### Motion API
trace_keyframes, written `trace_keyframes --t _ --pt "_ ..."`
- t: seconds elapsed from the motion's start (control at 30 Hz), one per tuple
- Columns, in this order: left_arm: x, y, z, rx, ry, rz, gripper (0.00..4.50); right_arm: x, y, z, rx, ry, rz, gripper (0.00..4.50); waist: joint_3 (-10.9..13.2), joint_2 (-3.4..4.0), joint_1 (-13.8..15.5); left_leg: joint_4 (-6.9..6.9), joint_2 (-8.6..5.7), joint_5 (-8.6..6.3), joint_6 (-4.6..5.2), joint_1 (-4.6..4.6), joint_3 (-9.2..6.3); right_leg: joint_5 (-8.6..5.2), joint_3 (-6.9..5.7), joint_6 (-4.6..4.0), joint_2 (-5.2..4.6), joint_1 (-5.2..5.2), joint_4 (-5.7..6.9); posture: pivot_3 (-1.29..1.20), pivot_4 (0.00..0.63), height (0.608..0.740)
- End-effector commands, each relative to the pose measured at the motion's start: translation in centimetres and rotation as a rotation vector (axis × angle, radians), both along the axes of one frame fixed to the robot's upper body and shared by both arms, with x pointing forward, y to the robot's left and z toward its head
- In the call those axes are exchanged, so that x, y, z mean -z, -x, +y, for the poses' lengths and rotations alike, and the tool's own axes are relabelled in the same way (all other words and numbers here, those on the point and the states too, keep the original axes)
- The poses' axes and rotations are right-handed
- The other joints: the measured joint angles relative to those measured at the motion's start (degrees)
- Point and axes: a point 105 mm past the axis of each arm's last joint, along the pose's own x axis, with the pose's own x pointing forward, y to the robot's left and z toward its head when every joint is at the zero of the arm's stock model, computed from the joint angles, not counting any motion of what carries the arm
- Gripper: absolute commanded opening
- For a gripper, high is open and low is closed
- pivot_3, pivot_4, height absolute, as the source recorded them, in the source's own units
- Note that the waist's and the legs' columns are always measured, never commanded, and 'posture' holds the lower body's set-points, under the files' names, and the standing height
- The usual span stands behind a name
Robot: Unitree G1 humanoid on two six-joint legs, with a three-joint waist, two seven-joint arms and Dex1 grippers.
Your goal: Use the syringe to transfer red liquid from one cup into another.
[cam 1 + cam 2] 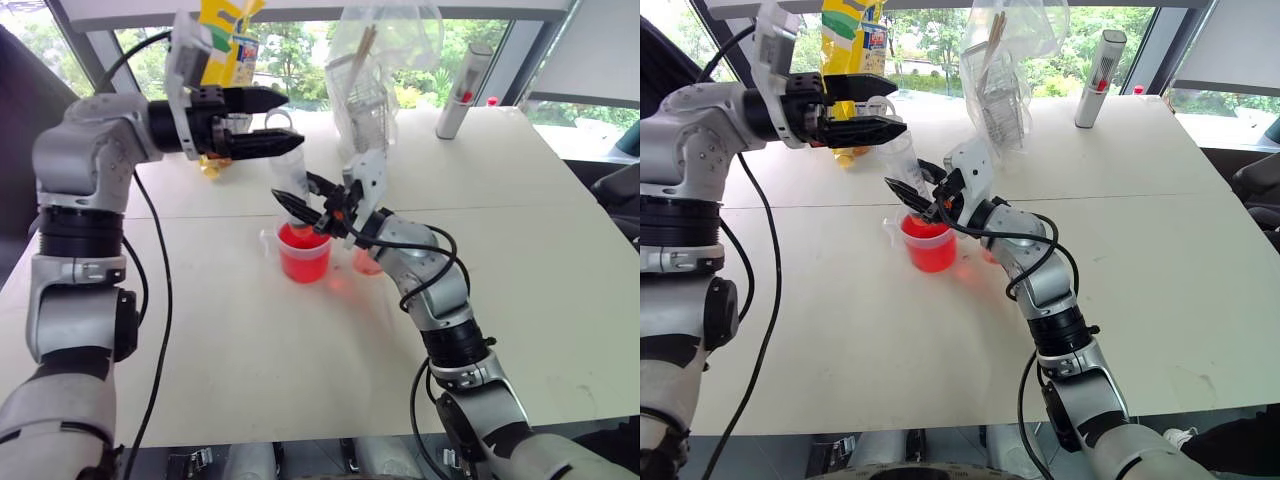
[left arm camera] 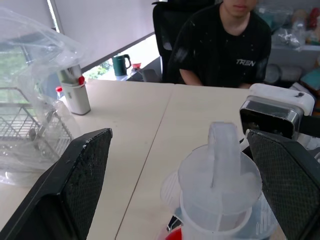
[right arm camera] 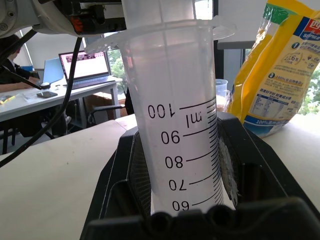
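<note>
- Now the right gripper (image 1: 312,205) is pinching the syringe (image 3: 175,125) by its clear barrel, and the two black fingers press on both sides of it.
- In the right wrist view the barrel stands between the fingers, and its printed scale is upside down.
- The syringe leans over the wide cup (image 1: 304,252), with its lower end at the rim of this cup; I cannot tell if the tip is inside the red liquid (image 1: 303,240).
- The wide cup is bright red almost to its rim and stands near the middle of the table (image 1: 250,360).
- The small cup (image 1: 366,262) stands just beside the wide cup, on the robot's right side of it, and is partly hidden behind the right arm.
- The left gripper (image 1: 270,120) is spread wide, and its fingers (image 2: 82,170) are apart from the plunger top (image 2: 223,145) on both sides, touching nothing.
- It points level over the table, above the wide cup.
- A yellow bag (image 1: 852,40) stands near the far left edge of the table.
- A clear plastic bag (image 1: 375,70) with a wire rack inside is at the far edge.
- A grey-white cylinder (image 1: 462,92) with a red mark stands upright near the far right corner.
- A person (image 2: 227,45) in a black shirt sits at the table's edge in the left wrist view.
</note>
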Motion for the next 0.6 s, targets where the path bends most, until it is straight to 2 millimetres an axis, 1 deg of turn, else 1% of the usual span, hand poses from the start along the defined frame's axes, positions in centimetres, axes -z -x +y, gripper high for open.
trace_keyframes --t 0.03,0.17,0.27,0.37,0.4,0.53,0.6 --pt "-1.3 0.5 2.2 -0.06 0.039 -0.038 4.39 -2.6 0.5 -0.9 0.01 -0.052 -0.077 1.45 0.0 0.0 0.01 -0.01 0.01 0.0 0.0 0.01 0.0 0.0 0.01 0.0 0.0 0.0 0.0 0.0 0.15 0.739" --pt "-1.1 0.3 3.5 -0.108 0.058 -0.031 4.39 -3.1 0.4 -1.8 0.03 -0.072 -0.066 1.45 0.0 -0.01 0.28 0.01 0.0 0.01 -0.01 0.01 -0.01 0.0 -0.03 0.0 -0.04 0.02 0.01 0.0 0.15 0.739" --pt "-0.7 0.1 3.6 -0.118 0.059 -0.025 4.39 -3.6 0.5 -2.3 0.041 -0.081 -0.067 1.45 0.0 -0.01 0.33 0.05 0.0 0.01 -0.02 -0.01 -0.01 0.0 -0.03 0.0 -0.07 0.04 0.0 0.0 0.15 0.739" --pt "0.0 -0.1 3.2 -0.11 0.045 -0.016 4.39 -5.1 0.9 -2.9 0.056 -0.106 -0.078 1.45 0.0 -0.01 0.32 0.04 -0.01 0.01 -0.02 -0.01 0.0 0.0 -0.03 0.0 -0.08 0.04 0.0 0.0 0.15 0.739" --pt "0.3 -0.3 3.0 -0.106 0.043 -0.008 4.39 -5.8 1.1 -3.4 0.065 -0.125 -0.083 1.45 0.0 -0.01 0.31 0.04 0.0 0.01 -0.02 -0.01 0.0 0.0 -0.03 0.0 -0.08 0.04 0.0 0.0 0.15 0.739" --pt "1.3 -0.9 2.1 -0.081 0.033 0.01 4.39 -8.3 2.1 -5.5 0.106 -0.158 -0.114 1.45 0.0 -0.01 0.44 0.04 -0.01 0.01 -0.02 -0.01 0.0 0.0 -0.04 0.0 -0.07 0.04 0.0 0.0 0.15 0.739" --pt "1.7 -1.0 1.3 -0.054 0.03 0.016 4.39 -9.4 2.6 -7.0 0.145 -0.174 -0.126 1.45 0.0 -0.01 0.6 0.04 -0.01 0.01 -0.02 -0.02 -0.01 0.0 -0.04 0.0 -0.07 0.04 -0.01 0.0 0.15 0.739"
